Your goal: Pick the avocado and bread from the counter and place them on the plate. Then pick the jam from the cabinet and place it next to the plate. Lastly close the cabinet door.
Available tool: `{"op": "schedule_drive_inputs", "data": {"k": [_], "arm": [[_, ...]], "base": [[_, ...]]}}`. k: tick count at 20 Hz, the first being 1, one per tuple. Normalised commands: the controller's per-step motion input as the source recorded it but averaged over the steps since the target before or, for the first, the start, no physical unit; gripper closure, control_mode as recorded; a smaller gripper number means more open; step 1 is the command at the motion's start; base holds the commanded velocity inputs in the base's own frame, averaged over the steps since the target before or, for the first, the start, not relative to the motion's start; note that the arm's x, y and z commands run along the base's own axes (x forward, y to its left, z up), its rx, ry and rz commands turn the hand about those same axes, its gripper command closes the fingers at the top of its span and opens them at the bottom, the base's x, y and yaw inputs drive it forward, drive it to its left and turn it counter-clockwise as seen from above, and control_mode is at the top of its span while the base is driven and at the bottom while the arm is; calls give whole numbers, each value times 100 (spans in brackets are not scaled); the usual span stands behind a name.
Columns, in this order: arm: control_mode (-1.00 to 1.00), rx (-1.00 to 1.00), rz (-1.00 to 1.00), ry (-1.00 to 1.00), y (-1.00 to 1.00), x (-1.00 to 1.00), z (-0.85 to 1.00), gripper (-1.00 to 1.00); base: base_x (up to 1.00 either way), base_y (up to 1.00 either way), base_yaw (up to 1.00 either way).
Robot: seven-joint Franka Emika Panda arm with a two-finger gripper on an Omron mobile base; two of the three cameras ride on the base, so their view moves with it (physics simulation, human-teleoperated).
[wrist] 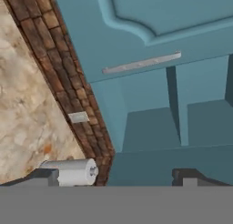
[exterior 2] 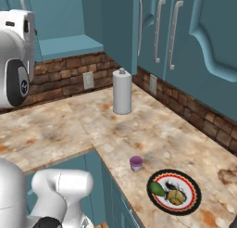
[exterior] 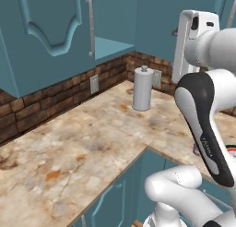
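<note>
The plate [exterior 2: 190, 205] lies on the counter [exterior 2: 152, 134] at the front right, carrying the dark green avocado [exterior 2: 157, 189] and the bread [exterior 2: 175, 197]. Just left of the plate stands the purple jam [exterior 2: 136, 163] on the counter. My gripper [wrist: 116, 177] is open with nothing between its fingertips [wrist: 45, 175], raised high and facing the open cabinet [wrist: 154, 123]. The cabinet door [wrist: 136, 32] stands swung out, its grey bar handle [wrist: 141, 63] on its far side. In the left base view the door [exterior: 46, 32] hangs open right of the opening.
A grey paper-towel roll [exterior 2: 122, 91] stands in the counter's back corner, below the open cabinet. A brick backsplash [exterior: 60, 94] with outlets runs along the wall. Closed teal doors [exterior 2: 185, 32] line the right wall. My arm [exterior: 207, 124] fills the right of the left base view.
</note>
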Motion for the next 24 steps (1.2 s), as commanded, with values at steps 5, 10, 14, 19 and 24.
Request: {"op": "schedule_drive_inputs", "data": {"k": [5, 10, 14, 19, 24], "arm": [[-100, 2, -6, 8, -44, -32, 0, -100], [-100, 2, -4, -4, -32, -15, -8, -100], [-100, 1, -3, -22, -28, -5, -6, -100], [-100, 0, -1, -25, -29, -2, -7, -100], [-100, 0, -1, -14, -33, -10, 2, -100]], "base": [[0, 0, 0], [0, 0, 0], [0, 0, 0], [0, 0, 0], [0, 0, 0]]}}
